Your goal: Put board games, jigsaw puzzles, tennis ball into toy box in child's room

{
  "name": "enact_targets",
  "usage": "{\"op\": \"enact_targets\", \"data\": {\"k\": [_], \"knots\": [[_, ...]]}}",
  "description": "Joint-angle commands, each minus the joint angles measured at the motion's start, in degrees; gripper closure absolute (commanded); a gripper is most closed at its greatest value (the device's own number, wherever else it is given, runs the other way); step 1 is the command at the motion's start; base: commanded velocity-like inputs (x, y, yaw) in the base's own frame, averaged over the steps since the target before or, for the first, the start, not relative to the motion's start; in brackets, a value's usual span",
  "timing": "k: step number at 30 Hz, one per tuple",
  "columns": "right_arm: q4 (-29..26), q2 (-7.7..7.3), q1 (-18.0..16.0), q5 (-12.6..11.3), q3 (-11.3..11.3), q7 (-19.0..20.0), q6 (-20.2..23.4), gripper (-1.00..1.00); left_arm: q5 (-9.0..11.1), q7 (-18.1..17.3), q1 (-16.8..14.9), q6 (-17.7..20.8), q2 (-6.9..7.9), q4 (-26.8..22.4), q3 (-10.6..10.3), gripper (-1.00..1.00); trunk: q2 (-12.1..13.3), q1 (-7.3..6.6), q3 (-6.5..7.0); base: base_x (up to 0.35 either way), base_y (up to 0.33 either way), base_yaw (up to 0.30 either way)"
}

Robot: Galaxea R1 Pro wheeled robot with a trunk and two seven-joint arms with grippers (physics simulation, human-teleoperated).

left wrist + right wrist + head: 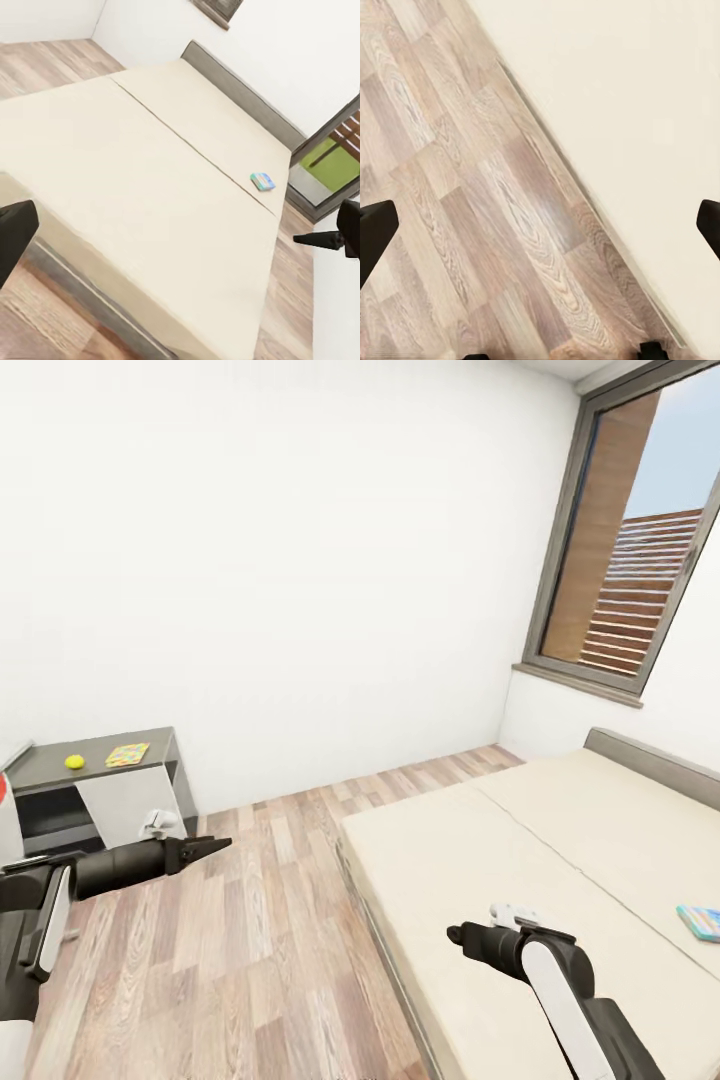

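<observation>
The room has plain white walls [280, 560] and a floor [250, 960] of pale wood planks in mixed brown and grey tones. A wide bed [560, 880] with a bare beige mattress (a seam runs across its width) stands at the right, its grey headboard [655, 760] against the window wall. The tall window [630, 540] has a dark grey frame and sill, with slatted brown cladding and blue sky outside. A low grey table [165, 745] stands against the far wall at the left. Light is even and soft.
</observation>
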Motion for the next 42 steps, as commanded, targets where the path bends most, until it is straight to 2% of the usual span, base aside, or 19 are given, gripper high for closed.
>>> {"op": "enact_targets", "data": {"k": [1,42], "knots": [[-0.1,-0.04,-0.1,-0.6,0.1,-0.6,0.1,-1.00,-0.2,-0.3,-0.1,0.6,-0.01,0.0,0.0,-1.00,-0.1,0.03,-0.10,-0.102,0.000,0.280],[0.1,-0.03,-0.1,-0.6,0.1,-0.6,0.1,-1.00,0.0,-0.3,-0.1,0.6,-0.01,0.0,0.1,-1.00,-0.1,0.03,1.45,-0.068,0.000,0.280]]}}
